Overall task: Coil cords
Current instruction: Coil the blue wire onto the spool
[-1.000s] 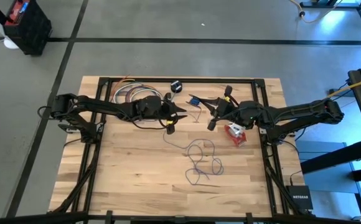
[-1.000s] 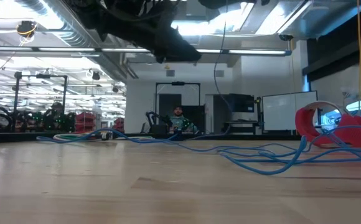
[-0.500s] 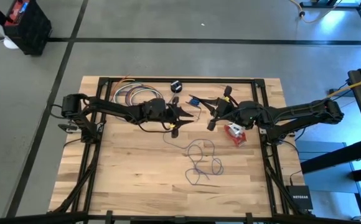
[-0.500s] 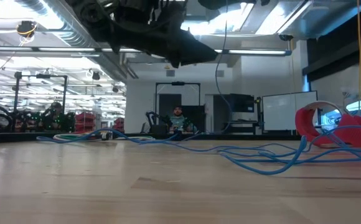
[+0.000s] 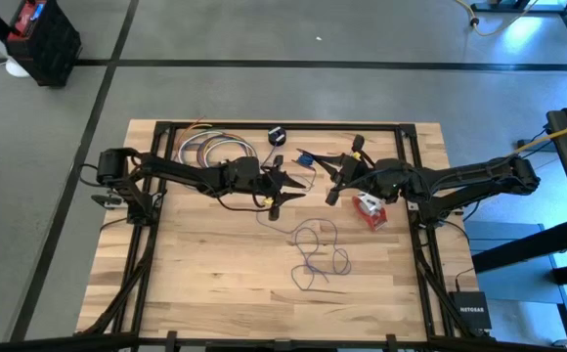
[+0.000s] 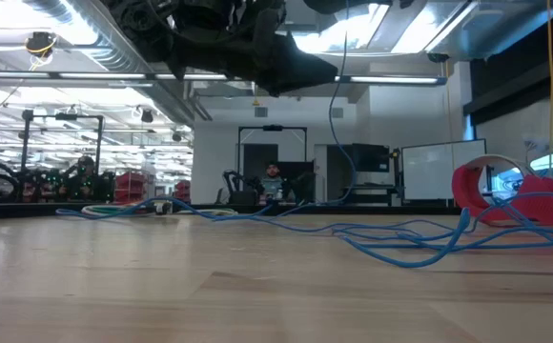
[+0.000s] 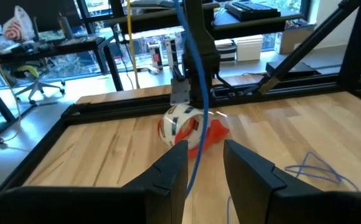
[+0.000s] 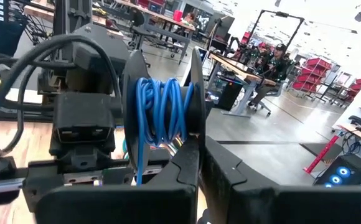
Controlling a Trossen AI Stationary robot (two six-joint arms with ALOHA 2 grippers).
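Observation:
The thin blue cord [image 8: 159, 109] is wound round a black round puck [image 8: 131, 93], on which my right gripper [image 8: 199, 165] is shut above the table's middle [image 5: 334, 181]. From there the cord hangs down [image 6: 338, 105] and ends in loose loops on the table [image 5: 318, 249]. My left gripper [image 7: 205, 165] is just left of the right one [image 5: 296, 189]. It is open and near level, with the hanging cord [image 7: 193, 93] running between its fingers. The red-and-white tape dispenser [image 5: 369, 208] lies on the table below the right gripper. My left gripper has the hanging cord [image 7: 192, 149] running close along the inner face of one finger [image 7: 174, 168], and I cannot tell whether it touches. My right gripper pinches one flat rim of the puck [image 8: 196, 118] between its two fingers, which point level toward the table's left. The puck is lifted clear of the table with the cord wound beside the fingers.
A coil of coloured cords [image 5: 210, 149] lies at the far left, a small dark roll [image 5: 277, 135] at the far edge and a small blue item [image 5: 304, 157] between the grippers. A black frame [image 5: 411, 166] borders the table. Bare wood stretches along the near side [image 5: 215, 284].
My left gripper has moved toward the table's right, closer to my right gripper and the hanging cord, and has turned a little. Its fingers stay apart. My right gripper and the puck have kept still.

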